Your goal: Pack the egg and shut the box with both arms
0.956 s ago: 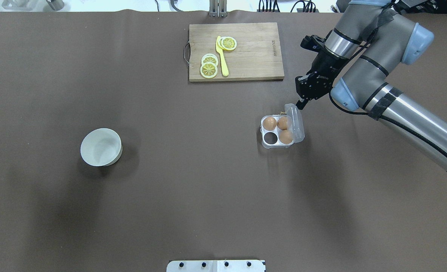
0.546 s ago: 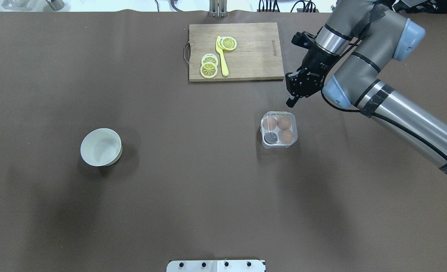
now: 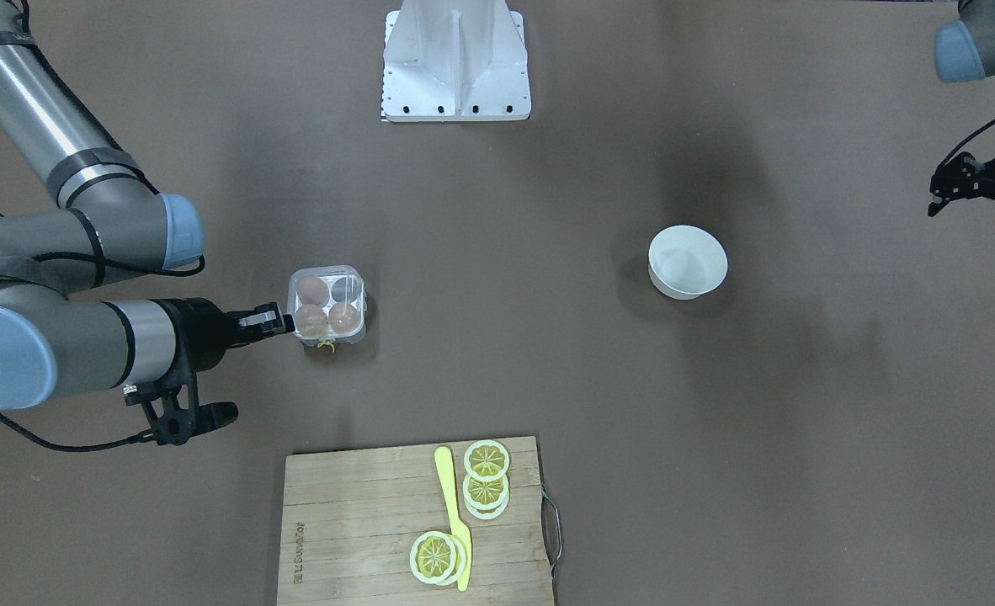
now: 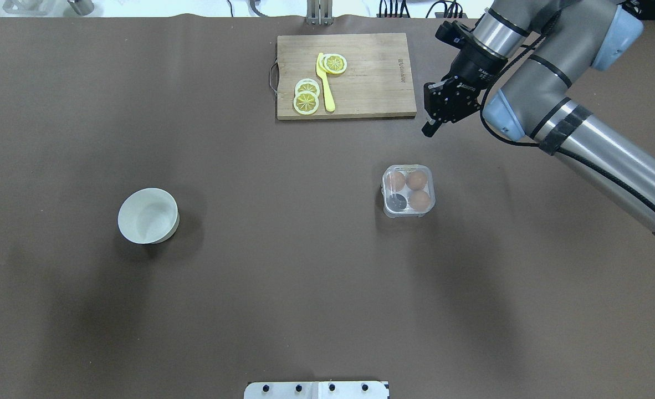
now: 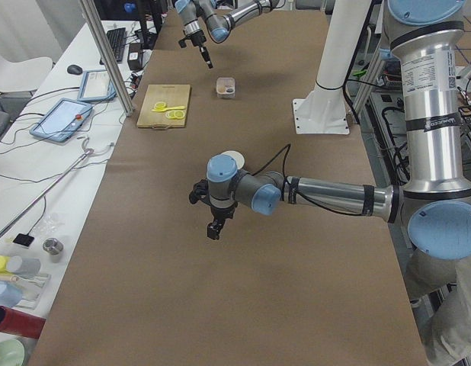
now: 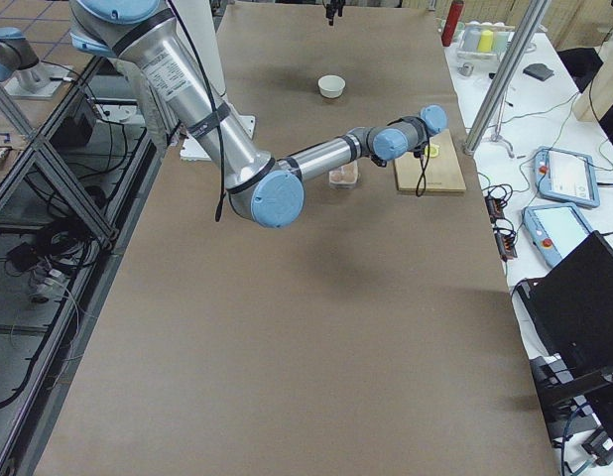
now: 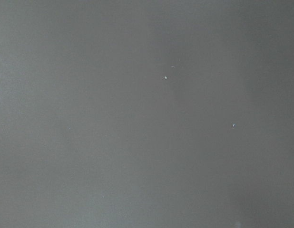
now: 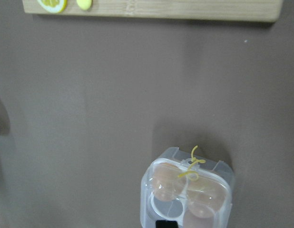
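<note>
**Right wrist view:** egg carton (image 8: pixel 222 173) cut off by the lower edge, cutting board (image 8: pixel 151 9) by the upper edge.
**Front-facing view:** left gripper (image 3: pixel 973 187) cropped at the right edge, jaw spacing indiscernible.
**Left wrist view:** featureless grey blur.

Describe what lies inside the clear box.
Through its shut lid, the box shows three brown eggs and one empty, dark cell. The eggs' undersides sit down in their cells, out of sight.

Overhead and front views face oppositely (both steeply down), sharing the box (image 4: pixel 408 191).
</note>
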Tool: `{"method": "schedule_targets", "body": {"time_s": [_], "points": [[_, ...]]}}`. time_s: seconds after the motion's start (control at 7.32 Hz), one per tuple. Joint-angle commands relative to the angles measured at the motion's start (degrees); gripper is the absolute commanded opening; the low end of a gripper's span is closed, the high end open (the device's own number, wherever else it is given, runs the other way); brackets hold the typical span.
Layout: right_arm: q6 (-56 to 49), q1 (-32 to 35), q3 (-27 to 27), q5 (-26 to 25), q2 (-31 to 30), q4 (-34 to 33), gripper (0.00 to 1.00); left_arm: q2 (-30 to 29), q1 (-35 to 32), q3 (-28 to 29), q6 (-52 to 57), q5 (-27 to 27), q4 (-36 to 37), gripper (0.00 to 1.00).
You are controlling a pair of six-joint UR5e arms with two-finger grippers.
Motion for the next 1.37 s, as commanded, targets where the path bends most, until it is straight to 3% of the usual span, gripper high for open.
{"method": "schedule_targets", "body": {"time_s": [0.0, 0.14, 0.27, 0.68, 0.82, 1.23], "points": [[-0.2, 4.4, 0.3, -0.3, -3.9, 3.4, 0.47, 0.2, -0.4, -0.2, 0.7, 0.0, 0.0, 0.97], [-0.7, 6.1, 1.6, -0.6, -6.2, 3.4, 0.88, 0.5, -0.8, -0.2, 2.0, -0.1, 0.1, 0.97], [-0.7, 7.3, 3.5, -1.6, -8.6, 3.4, 0.99, 0.6, -1.3, 0.1, 2.1, -2.9, 0.1, 0.97], [-0.7, 14.0, 8.3, -3.4, -17.1, 4.6, 0.99, 0.7, -2.2, 0.3, 2.1, -4.4, 0.1, 0.97], [-1.8, 15.2, 8.2, -6.8, -20.4, 7.5, 1.00, 0.7, -2.7, 0.3, 2.1, -5.1, 0.2, 0.97], [-13.1, 19.6, 7.4, -14.3, -27.1, 7.6, 1.00, 0.7, -3.0, 1.1, 2.1, -5.1, 0.6, 0.97]]}}
